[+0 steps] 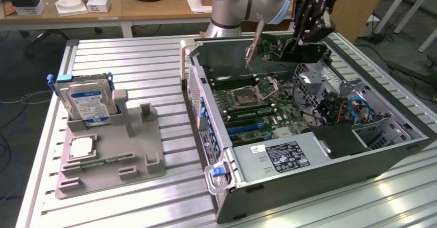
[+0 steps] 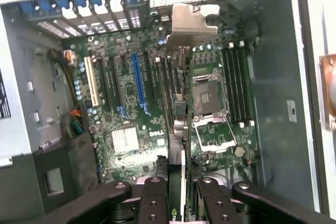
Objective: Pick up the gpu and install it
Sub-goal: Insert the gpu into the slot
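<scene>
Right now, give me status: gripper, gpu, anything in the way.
Gripper shut on the gpu. The gpu held above the open computer case, not seated. Expansion slots on the motherboard look bare; nothing seen in the way.

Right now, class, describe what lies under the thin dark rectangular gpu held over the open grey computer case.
The green motherboard with its slots and open processor socket; the gpu itself hides the strip directly beneath.
</scene>
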### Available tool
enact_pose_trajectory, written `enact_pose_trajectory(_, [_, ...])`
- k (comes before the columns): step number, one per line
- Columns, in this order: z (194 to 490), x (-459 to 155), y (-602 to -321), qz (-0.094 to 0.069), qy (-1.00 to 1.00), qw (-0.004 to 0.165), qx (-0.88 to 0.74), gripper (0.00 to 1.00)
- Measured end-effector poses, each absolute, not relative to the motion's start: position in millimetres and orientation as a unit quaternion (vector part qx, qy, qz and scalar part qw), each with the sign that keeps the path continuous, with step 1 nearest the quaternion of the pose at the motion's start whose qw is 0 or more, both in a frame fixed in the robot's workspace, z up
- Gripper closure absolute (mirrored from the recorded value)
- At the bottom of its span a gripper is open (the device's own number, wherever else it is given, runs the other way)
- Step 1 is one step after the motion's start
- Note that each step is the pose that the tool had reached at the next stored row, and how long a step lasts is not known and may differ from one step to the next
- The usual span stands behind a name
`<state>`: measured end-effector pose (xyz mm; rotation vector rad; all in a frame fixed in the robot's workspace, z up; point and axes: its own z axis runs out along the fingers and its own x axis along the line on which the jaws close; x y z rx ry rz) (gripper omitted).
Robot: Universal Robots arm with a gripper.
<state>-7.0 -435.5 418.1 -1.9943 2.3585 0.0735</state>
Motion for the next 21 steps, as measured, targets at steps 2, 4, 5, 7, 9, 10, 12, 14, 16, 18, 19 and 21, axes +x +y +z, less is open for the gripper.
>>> enact_pose_trajectory(2, [418, -7, -436, 0.02, 0.756, 0.03, -0.654, 0.74])
enact_pose_trajectory(4, [417, -7, -435, 0.015, 0.75, 0.037, -0.66, 0.74])
enact_pose_trajectory(5, [416, -7, -435, 0.013, 0.749, 0.04, -0.662, 0.74])
enact_pose_trajectory(7, [415, -7, -435, 0.01, 0.748, 0.042, -0.662, 0.74])
enact_pose_trajectory(9, [414, -7, -435, 0.008, 0.746, 0.045, -0.665, 0.74])
enact_pose_trajectory(10, [413, -7, -435, 0.008, 0.744, 0.045, -0.667, 0.74])
enact_pose_trajectory(12, [412, -7, -436, 0.009, 0.74, 0.046, -0.671, 0.74])
enact_pose_trajectory(14, [412, -7, -436, 0.009, 0.736, 0.046, -0.675, 0.74])
enact_pose_trajectory(16, [411, -7, -436, 0.009, 0.733, 0.046, -0.678, 0.74])
enact_pose_trajectory(18, [410, -8, -436, 0.009, 0.732, 0.046, -0.68, 0.74])
enact_pose_trajectory(19, [408, -8, -436, 0.009, 0.732, 0.046, -0.68, 0.74])
enact_pose_trajectory(21, [405, -8, -436, 0.009, 0.732, 0.046, -0.68, 0.74])
